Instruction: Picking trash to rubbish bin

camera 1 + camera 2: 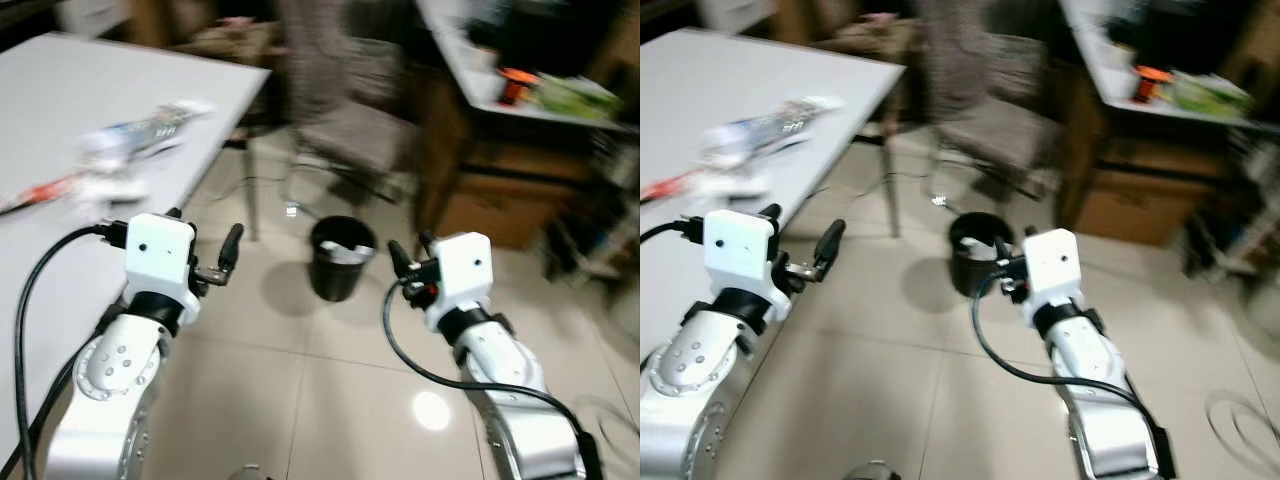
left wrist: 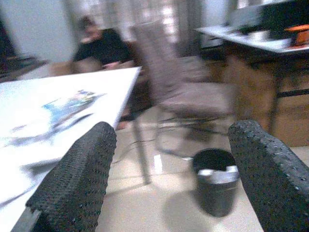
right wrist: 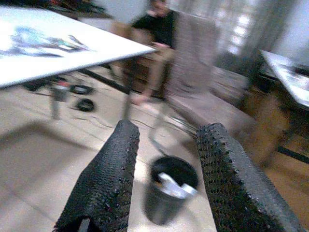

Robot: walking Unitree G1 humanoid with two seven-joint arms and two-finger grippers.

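Trash (image 1: 140,135) lies loose on the white table (image 1: 60,90); both grippers hang empty above the floor.

Wrappers, blurred here, sit near the table's edge at the robot's left: one pale printed packet and, closer in, a flatter piece with red on it (image 1: 45,192). They look thin, light and crinkly, so they should weigh next to nothing but may slide or crumple under the fingers; pinching a raised fold or an end seems the safest hold, not pressing flat on the slick tabletop. The left gripper (image 1: 205,262) hovers just off the table's edge, fingers apart with nothing between them. The right gripper (image 3: 166,188) also stands apart and empty, near the black bin (image 1: 341,258), which stands on the tiles and already holds something white.
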